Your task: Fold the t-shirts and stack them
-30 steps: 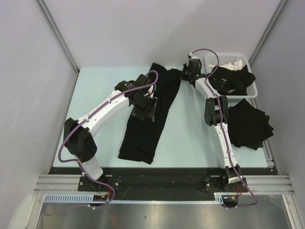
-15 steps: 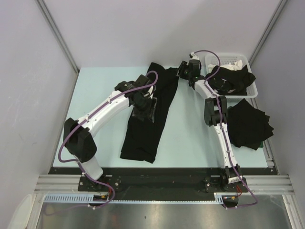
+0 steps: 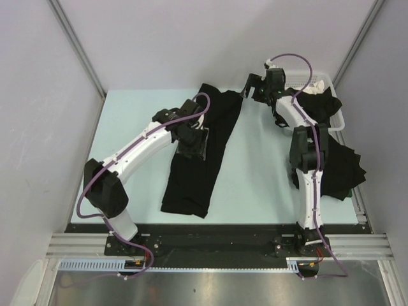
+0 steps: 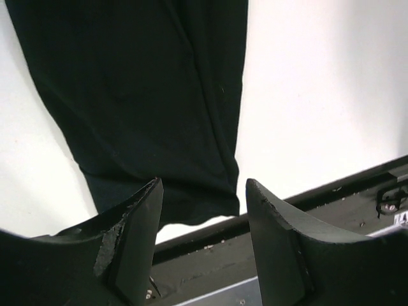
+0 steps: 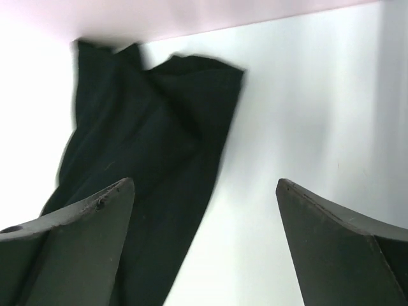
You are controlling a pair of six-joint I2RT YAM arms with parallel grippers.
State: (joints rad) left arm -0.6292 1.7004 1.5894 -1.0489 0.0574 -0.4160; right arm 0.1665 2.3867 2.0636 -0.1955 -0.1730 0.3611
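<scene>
T-shirt [image 3: 190,185] lies long-folded mid-counter [image 3: 255,167], right end effector [image 3: 253,88] spread wide and empty by its far corner, left end effector [image 3: 193,145] parted, gripping nothing, over its middle; for the cross-fold, pinch both layers squarely, edges aligned.

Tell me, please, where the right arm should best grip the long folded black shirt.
Probably the far right corner of the folded t-shirt, approached from the right with fingers low: the cloth lies flat there with a free edge, and the open right gripper faces it.
</scene>
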